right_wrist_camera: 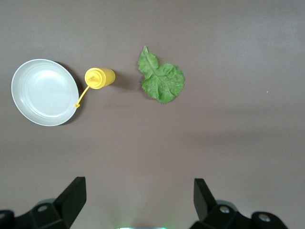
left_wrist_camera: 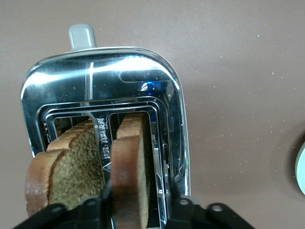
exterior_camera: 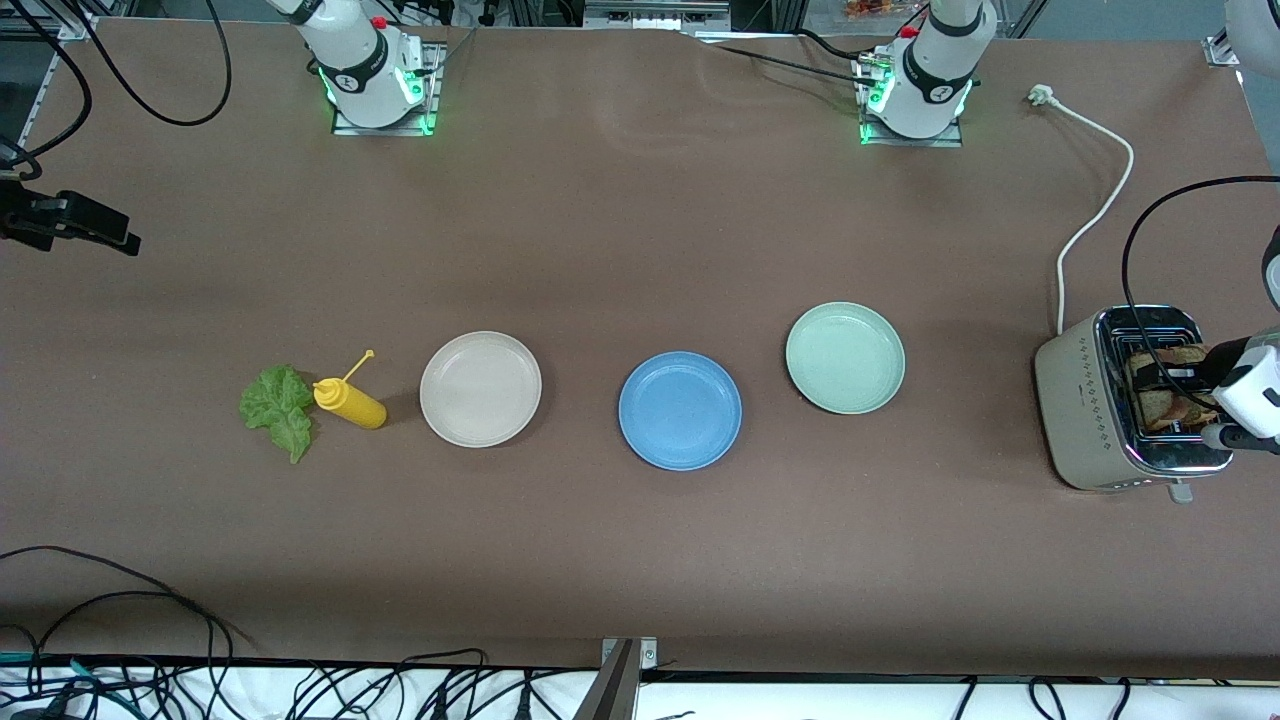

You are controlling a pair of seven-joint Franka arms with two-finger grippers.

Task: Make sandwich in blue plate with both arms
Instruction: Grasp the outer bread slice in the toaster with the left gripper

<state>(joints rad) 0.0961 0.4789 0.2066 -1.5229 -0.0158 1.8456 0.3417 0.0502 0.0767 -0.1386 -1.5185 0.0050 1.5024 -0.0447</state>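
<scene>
Left claw [left_wrist_camera: 138, 210] low, fingers close-set; right claw [right_wrist_camera: 138, 200] high, spread.

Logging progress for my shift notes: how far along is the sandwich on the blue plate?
Nothing is done: the round blue plate is bare. In hand: the left hand straddles one brown bread slice in the silver toaster. Left: both slices and the green lettuce leaf. The right hand waits, open, above bare table.
</scene>
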